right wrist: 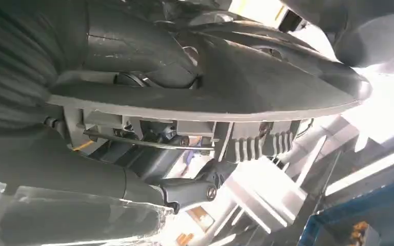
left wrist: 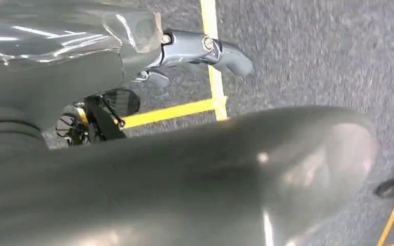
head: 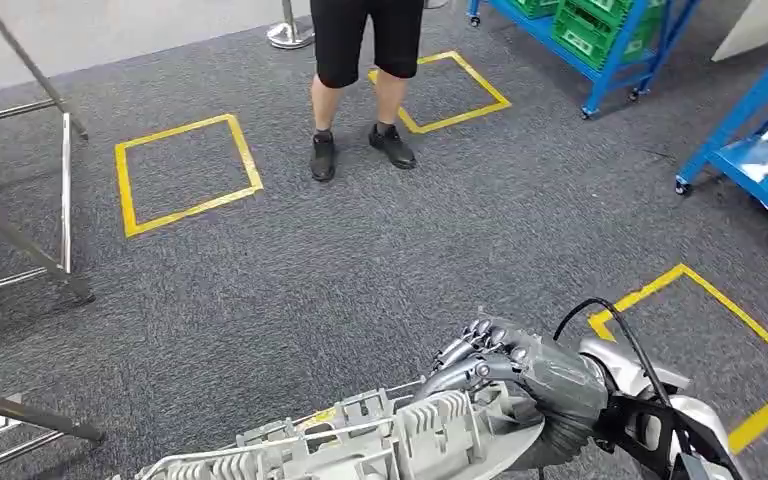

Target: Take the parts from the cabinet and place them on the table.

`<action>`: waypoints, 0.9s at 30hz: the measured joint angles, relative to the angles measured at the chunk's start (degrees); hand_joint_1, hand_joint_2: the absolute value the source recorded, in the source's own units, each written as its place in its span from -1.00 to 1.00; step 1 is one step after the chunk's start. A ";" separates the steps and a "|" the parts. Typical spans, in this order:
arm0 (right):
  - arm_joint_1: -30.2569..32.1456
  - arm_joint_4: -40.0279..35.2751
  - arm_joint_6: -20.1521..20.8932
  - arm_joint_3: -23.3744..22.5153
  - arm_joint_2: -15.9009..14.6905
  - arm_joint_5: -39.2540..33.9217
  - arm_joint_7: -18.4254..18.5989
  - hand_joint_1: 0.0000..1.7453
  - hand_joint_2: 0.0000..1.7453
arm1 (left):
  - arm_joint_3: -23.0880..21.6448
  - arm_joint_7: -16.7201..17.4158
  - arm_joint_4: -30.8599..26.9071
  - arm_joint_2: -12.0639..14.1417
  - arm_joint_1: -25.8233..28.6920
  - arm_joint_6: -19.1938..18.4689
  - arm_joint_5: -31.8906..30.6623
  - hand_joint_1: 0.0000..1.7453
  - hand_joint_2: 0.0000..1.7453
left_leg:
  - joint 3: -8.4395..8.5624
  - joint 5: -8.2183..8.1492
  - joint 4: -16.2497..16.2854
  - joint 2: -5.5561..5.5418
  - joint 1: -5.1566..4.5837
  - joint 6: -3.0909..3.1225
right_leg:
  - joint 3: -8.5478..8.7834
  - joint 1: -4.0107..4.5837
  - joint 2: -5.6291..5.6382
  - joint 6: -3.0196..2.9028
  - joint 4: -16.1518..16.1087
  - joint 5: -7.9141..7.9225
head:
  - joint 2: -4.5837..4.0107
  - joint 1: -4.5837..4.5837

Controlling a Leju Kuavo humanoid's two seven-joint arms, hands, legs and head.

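A large grey plastic part (head: pixel 360 440) with ribs and brackets lies across the bottom of the head view, carried above the carpet. My right hand (head: pixel 505 365) grips its right end, fingers curled over the top edge. In the right wrist view the part (right wrist: pixel 210 102) sits between the thick thumb and a darker finger (right wrist: pixel 184 192) below it. In the left wrist view the smooth grey shape is the thumb of my left hand (left wrist: pixel 133 61), which is open and empty with one silver finger (left wrist: pixel 205 48) stretched out over the carpet.
A person in black shorts and black shoes (head: pixel 360 80) stands ahead on the grey carpet. Yellow tape squares (head: pixel 185 175) mark the floor. Blue racks with green bins (head: pixel 600 30) stand at the far right. Metal frame legs (head: pixel 20 240) stand at the left.
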 joint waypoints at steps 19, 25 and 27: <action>1.33 -0.76 1.79 -2.14 0.90 0.28 0.04 1.00 1.00 | -0.02 -1.75 0.02 -0.20 -0.33 -0.13 -4.79 -1.00 -1.00 | -7.38 -7.41 14.78 -2.42 0.56 -2.81 | -1.02 -0.90 6.44 -1.71 0.39 1.73 | 0.00 0.02; 3.13 -1.49 1.71 -3.59 0.90 1.09 -1.05 1.00 1.00 | -0.15 -3.02 0.04 0.04 -0.35 -0.28 -6.45 -1.00 -1.00 | -1.61 -0.33 3.34 1.53 0.18 -1.63 | 0.00 -0.10 2.55 -1.68 0.37 0.72 | 0.00 0.00; 3.59 -1.70 1.71 -4.13 0.74 1.20 -1.55 1.00 1.00 | -0.59 -3.37 0.07 0.17 -0.51 -0.24 -6.73 -1.00 -1.00 | -1.18 -0.70 2.00 2.85 -0.54 -1.16 | 0.15 0.38 1.63 -1.03 0.40 0.27 | 0.00 0.11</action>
